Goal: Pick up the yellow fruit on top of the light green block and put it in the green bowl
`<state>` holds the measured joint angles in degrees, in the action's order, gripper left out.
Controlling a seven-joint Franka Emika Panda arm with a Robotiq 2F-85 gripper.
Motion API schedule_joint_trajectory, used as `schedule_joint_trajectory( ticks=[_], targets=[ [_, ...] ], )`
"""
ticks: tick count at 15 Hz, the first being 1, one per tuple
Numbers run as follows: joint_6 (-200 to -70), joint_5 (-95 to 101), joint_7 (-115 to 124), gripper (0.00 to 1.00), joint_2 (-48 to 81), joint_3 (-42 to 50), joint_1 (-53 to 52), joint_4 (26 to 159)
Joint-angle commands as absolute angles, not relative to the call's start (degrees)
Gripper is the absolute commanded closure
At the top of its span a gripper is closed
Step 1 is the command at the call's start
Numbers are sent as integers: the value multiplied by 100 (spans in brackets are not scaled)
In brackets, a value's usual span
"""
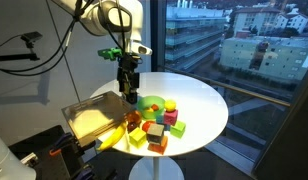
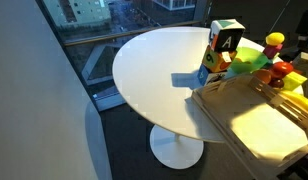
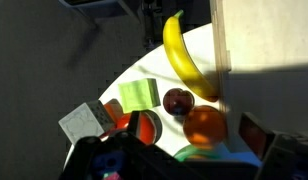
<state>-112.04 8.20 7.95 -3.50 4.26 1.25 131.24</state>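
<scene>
The yellow fruit (image 2: 275, 41) is small and round and sits on top of the toy pile, on the pink block. It also shows in an exterior view (image 1: 170, 105). The green bowl (image 1: 151, 103) stands by the pile, and its rim shows low in the wrist view (image 3: 199, 153). My gripper (image 1: 127, 88) hangs above the bowl's near side, open and empty (image 3: 184, 160). The wrist view does not show the yellow fruit. It shows a pale green cube (image 3: 140, 95) with a bare top.
A banana (image 3: 184, 55), a dark red fruit (image 3: 177, 101), an orange fruit (image 3: 205, 125) and a grey cube (image 3: 86, 120) lie under the wrist. A wooden board (image 1: 94, 118) stands at the round white table's (image 2: 154, 70) edge. Several coloured cubes (image 1: 159, 128) cluster beside the bowl.
</scene>
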Motion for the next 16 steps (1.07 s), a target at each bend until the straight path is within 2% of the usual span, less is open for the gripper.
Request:
schedule_joint_trajectory(
  ticks=[1,10,16],
  targets=[
    [-11148,851,370,0,-1114,411,240,13692],
    [-11110,698,-150,0,-2458,418,249,14410],
    [-11197,658,-11,0,-2904,394,262,14562]
  ],
)
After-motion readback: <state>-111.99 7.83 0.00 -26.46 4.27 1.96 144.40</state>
